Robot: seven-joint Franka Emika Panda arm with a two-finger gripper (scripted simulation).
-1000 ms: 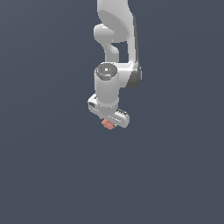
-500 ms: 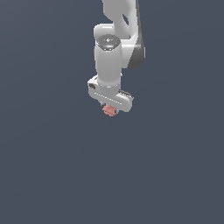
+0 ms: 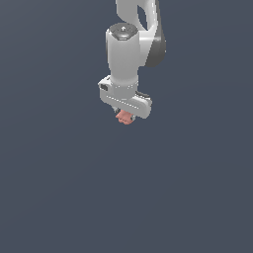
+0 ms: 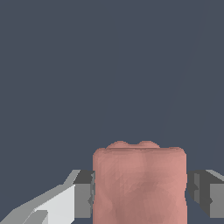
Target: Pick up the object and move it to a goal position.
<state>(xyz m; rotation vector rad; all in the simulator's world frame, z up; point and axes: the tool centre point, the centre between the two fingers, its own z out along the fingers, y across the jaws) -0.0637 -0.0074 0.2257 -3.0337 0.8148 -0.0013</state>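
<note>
The salmon-pink block (image 3: 124, 117) peeks out under the white gripper (image 3: 125, 115) in the exterior view, most of it hidden by the hand. In the wrist view the block (image 4: 139, 186) fills the space between the two grey finger pads (image 4: 84, 194), which press on its two sides. The gripper (image 4: 140, 192) is shut on the block and holds it up above the dark ground. The white arm (image 3: 131, 47) rises from the gripper to the upper edge of the exterior view.
A plain dark blue-grey ground (image 3: 59, 188) lies all around and below the gripper. No other object shows in either view.
The arm has risen in the exterior view and the gripper has carried the block upward with it. The grip on the block has not changed.
</note>
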